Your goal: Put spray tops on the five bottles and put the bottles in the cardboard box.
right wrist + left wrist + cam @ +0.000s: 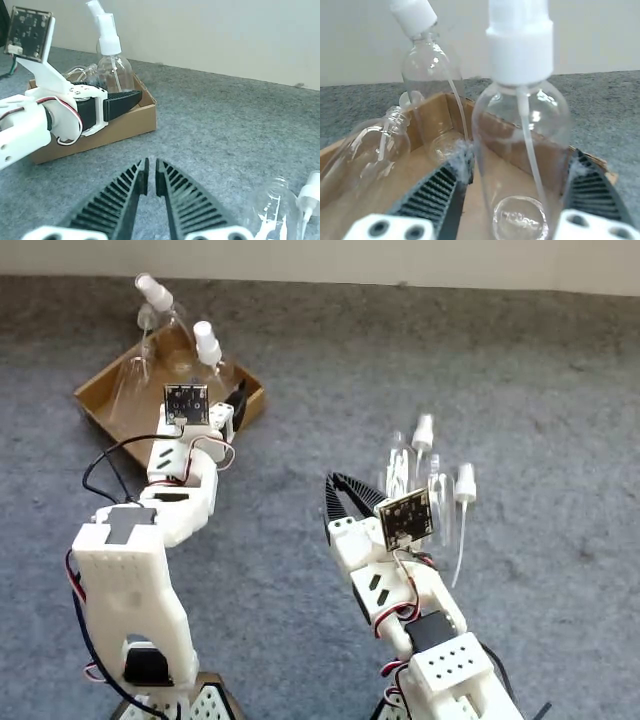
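The cardboard box (100, 405) lies at the far left of the grey carpet. My left gripper (520, 165) is inside it, shut on an upright clear bottle with a white spray top (520, 125), one finger (437, 192) against each side. A second capped bottle (427, 70) leans at the box's far wall, and a bottle without a top (365, 150) lies beside it. My right gripper (151, 175) hangs shut and empty over the carpet, short of an uncapped bottle (272, 205) and a loose spray top (312, 192). In the high view that gripper (335, 490) sits left of those bottles (410, 470).
Loose spray tops (465, 483) with long tubes lie among the clear bottles right of the right arm. Bare carpet (330, 370) spreads between the box and the bottles. A pale wall (225, 35) closes the far side.
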Tool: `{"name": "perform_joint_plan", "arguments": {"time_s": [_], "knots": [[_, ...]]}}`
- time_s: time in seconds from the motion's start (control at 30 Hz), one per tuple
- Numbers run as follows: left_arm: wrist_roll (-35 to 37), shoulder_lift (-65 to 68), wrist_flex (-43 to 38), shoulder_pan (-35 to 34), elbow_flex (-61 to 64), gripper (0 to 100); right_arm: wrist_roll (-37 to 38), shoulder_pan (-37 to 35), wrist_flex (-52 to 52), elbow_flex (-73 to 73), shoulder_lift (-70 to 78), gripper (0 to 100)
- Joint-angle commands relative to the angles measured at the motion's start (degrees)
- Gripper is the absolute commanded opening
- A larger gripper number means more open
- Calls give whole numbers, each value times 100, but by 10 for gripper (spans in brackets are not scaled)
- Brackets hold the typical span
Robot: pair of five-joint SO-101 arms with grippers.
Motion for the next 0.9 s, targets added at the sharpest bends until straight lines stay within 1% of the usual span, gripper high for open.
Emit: {"name": "perform_joint_plan", "arguments": {"time_s": [0.0, 0.2, 0.33, 0.7, 0.87], "knots": [[9, -462, -62, -84, 4, 271, 44, 75, 13, 857, -40, 30], [0, -1042, -44, -75, 435, 271, 44, 75, 13, 857, -40, 30], [-9, -1103, 396, -92, 541, 271, 44, 75, 13, 857, -40, 30], [-18, -1130, 352, -163, 1033, 271, 44, 75, 13, 857, -40, 30], [-18, -1727, 369, -163, 1499, 271, 44, 75, 13, 857, -40, 30]]}}
